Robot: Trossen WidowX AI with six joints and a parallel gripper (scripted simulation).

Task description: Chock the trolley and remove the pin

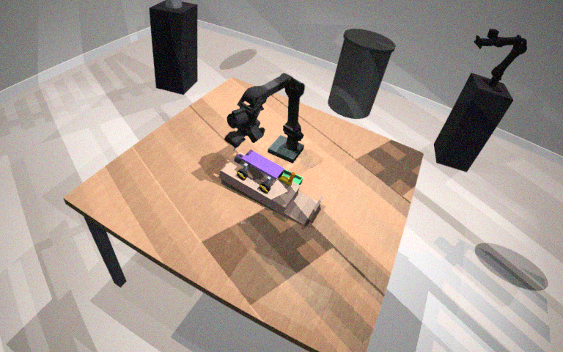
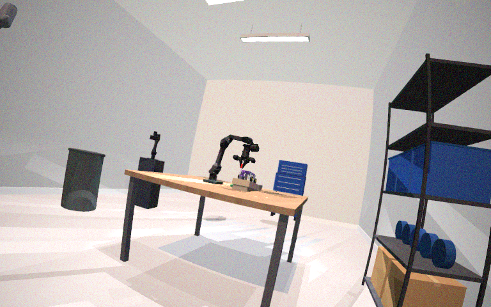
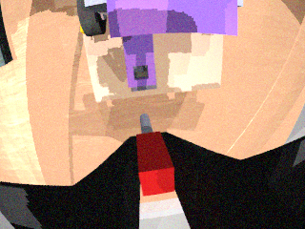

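Note:
My gripper (image 1: pixel 235 144) (image 2: pixel 241 163) (image 3: pixel 149 140) is shut on the red-headed stop pin (image 2: pixel 241 165) (image 3: pixel 157 181). It holds the pin above and beyond the trolley's uphill end; the grey shaft shows free below the head in the wrist view. The purple trolley (image 1: pixel 265 165) (image 2: pixel 247 173) (image 3: pixel 205 14) stands on the ramp (image 1: pixel 255 193) (image 2: pixel 241 184). Its uphill tab (image 3: pixel 141 52) has a dark square hole with no pin in it. The yellow chock (image 1: pixel 285 179) with orange handle sits at the trolley's downhill end; its contact with a wheel is hidden. The green tray (image 1: pixel 301 180) is behind it, partly hidden.
The arm's base plate (image 1: pixel 286 148) is on the table (image 1: pixel 166 248) behind the ramp. The ramp has a raised lip (image 1: pixel 316 207) at its low end. A bin, pedestals and a shelf rack (image 2: pixel 427 144) stand off the table.

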